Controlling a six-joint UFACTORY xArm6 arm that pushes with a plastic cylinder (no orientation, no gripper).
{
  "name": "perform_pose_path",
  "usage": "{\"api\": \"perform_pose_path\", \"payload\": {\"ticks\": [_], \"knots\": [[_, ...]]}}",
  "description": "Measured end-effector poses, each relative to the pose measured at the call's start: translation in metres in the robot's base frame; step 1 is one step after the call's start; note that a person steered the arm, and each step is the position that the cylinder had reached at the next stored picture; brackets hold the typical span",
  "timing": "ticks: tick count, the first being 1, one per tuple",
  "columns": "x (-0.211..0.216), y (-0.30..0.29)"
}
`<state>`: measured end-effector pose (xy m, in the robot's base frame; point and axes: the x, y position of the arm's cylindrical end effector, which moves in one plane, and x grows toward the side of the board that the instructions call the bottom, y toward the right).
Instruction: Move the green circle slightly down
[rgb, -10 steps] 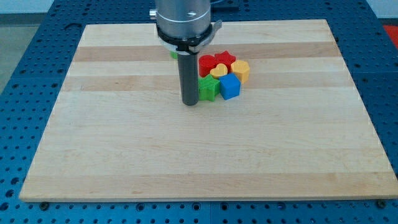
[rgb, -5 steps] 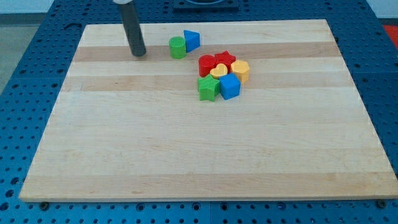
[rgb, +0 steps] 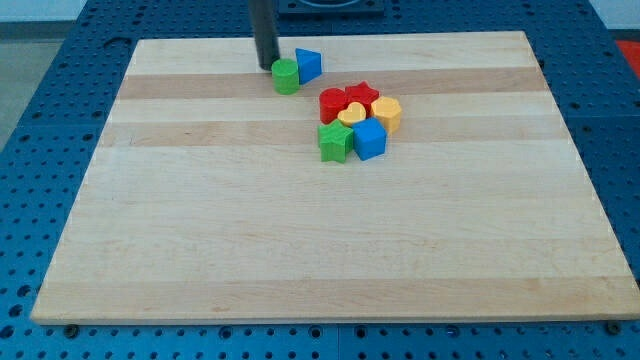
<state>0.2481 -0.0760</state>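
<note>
Pale wooden desk (rgb: 200, 230) seen from above at a slant, on a blue perforated base (rgb: 60, 60). Landmark: green circle (rgb: 286, 76), a short cylinder near the desk's top edge, a bit left of centre.

L to R: my tip (rgb: 266, 66), the lower end of a straight dark rod coming down from the view's top, sits just up-left of the green circle, touching it or nearly so; can't tell for sure from this angle. No fingers on this rig, just the rod, so nothing is held.

Touching the green circle on its right: blue triangle-ish block (rgb: 309, 65), slightly higher in view.

Down-right of the green circle, w/ a small gap, a tight cluster: red block (rgb: 331, 103), green star-ish block (rgb: 334, 142), yellow heart (rgb: 351, 116), red star (rgb: 362, 96), blue cube (rgb: 369, 139), yellow hexagon-ish block (rgb: 387, 113).
</note>
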Motion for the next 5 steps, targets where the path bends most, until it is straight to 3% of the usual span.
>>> {"api": "perform_pose_path", "payload": {"ticks": [1, 3, 5], "knots": [[0.002, 0.017], [0.044, 0.017], [0.048, 0.011]]}}
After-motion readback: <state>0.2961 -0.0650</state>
